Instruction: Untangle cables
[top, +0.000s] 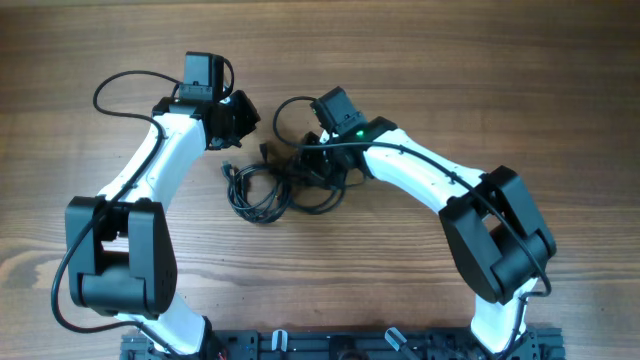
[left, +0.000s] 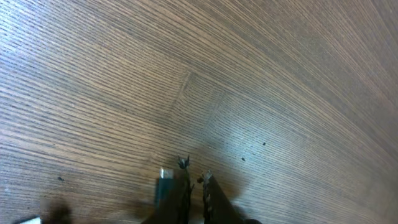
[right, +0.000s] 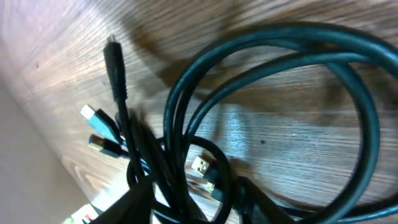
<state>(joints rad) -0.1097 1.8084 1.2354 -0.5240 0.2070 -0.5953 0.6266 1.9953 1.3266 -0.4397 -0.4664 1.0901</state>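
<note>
Overhead shows cables (top: 265, 190) coiled; right wrist reveals plug ends (right: 93, 116), apparently USB

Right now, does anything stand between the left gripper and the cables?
Nothing visible does. The left gripper sits just beside the cables, with one plug next to its fingers.

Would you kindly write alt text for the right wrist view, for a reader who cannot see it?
Close-up of tangled black cables on a wooden table. Wide loops sweep to the right; several plugs fan out at the left, one pointing toward the top edge.
</note>
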